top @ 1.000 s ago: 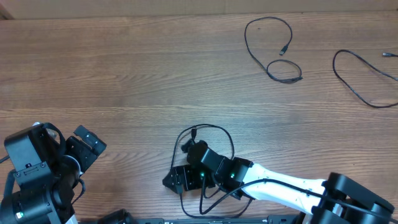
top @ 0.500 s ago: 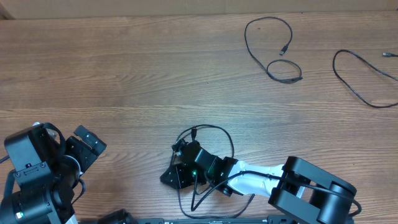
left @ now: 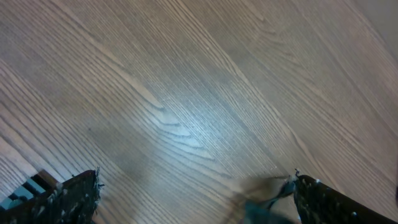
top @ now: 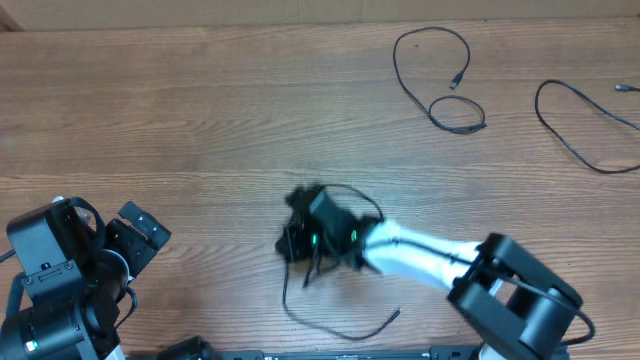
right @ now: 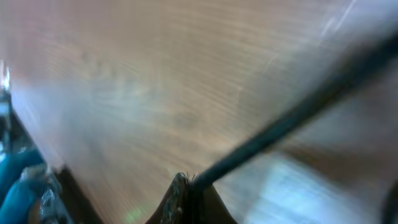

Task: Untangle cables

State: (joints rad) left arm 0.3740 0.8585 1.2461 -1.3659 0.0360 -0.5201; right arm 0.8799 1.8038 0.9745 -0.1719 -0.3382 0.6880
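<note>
My right gripper (top: pixel 300 226) is shut on one black cable (top: pixel 330 325) near the table's front middle. The cable's loose tail curves along the wood below the gripper and ends by a plug (top: pixel 398 312). The right wrist view is blurred but shows the cable (right: pixel 292 118) running up and right from the shut fingertips of the gripper (right: pixel 186 185). A second cable (top: pixel 440 75) lies looped at the back right. A third cable (top: pixel 580 130) lies at the far right edge. My left gripper (top: pixel 148 226) stands open at the front left, holding nothing (left: pixel 196 199).
The right arm (top: pixel 430 258) stretches from the front right corner across the front of the table. The left arm's wrist and forearm fill the front left corner. Bare wood (top: pixel 200 120) lies between the cables.
My right gripper has shut on the front cable and moved away from the front edge. The cable's loop has pulled out into a trailing tail. The left arm has not moved.
</note>
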